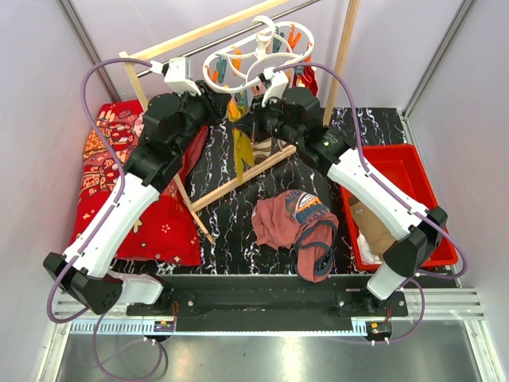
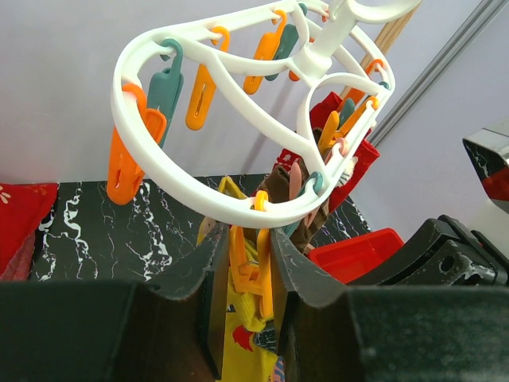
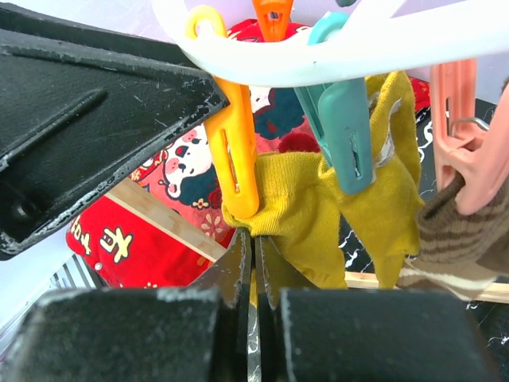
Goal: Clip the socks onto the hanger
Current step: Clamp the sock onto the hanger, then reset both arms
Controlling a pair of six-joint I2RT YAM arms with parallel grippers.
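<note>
The white hanger (image 1: 262,38) (image 2: 183,187) (image 3: 334,56) hangs from the rail, with both grippers just under it. My left gripper (image 2: 246,239) (image 1: 223,99) is shut on an orange peg (image 2: 262,270) on the ring's near side, and the mustard yellow sock (image 2: 238,350) (image 1: 241,147) hangs below. My right gripper (image 3: 254,239) (image 1: 253,119) is shut on that sock's (image 3: 318,199) edge, right under a yellow-orange peg (image 3: 235,159). A teal peg (image 3: 346,135) also grips the sock. A pink peg (image 3: 461,135) holds the brown striped sock (image 3: 457,231). A red sock (image 2: 338,107) hangs at the far side.
A rust-maroon garment (image 1: 294,223) lies on the black marbled table. To the right, a red bin (image 1: 413,171) holds a tan item (image 1: 374,227). A red cushion (image 1: 119,175) lies at the left. The rack's wooden poles (image 1: 342,56) and base beam (image 1: 238,183) stand behind and beneath the grippers.
</note>
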